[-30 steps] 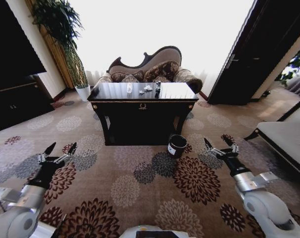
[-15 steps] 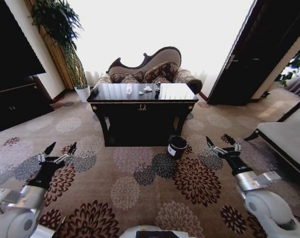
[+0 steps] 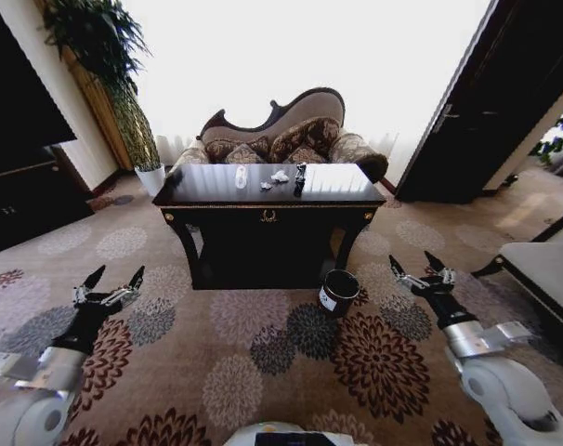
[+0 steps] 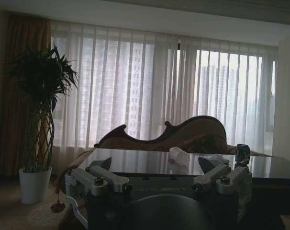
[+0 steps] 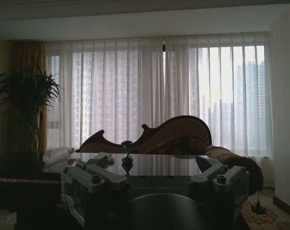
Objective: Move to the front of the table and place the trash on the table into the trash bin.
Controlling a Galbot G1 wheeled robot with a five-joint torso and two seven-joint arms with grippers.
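Observation:
The dark glossy table (image 3: 202, 182) stands straight ahead in the head view, in front of a curved sofa. The trash lies on its top: a clear crushed bottle (image 3: 242, 177), white paper wads (image 3: 280, 176) and a dark can (image 3: 300, 173). On the carpet by the table's front right leg sits the black trash bin (image 3: 338, 291). My left gripper (image 3: 119, 272) hovers open over the carpet at the left. My right gripper (image 3: 412, 262) is open too, just right of the bin. Past the open left gripper (image 4: 155, 165), the left wrist view shows the bottle (image 4: 179, 155) and the can (image 4: 242, 153). The right gripper (image 5: 152, 165) frames the can.
A tall plant in a white pot (image 3: 152, 176) stands at the back left beside a dark cabinet (image 3: 21, 190). A grey-topped bench (image 3: 546, 269) juts in from the right. A dark door (image 3: 504, 102) is at the back right. Patterned carpet lies between me and the table.
The whole head view has shifted: the table and bin look nearer and larger, so the camera has moved forward. Both arms keep the same pose, with both grippers open.

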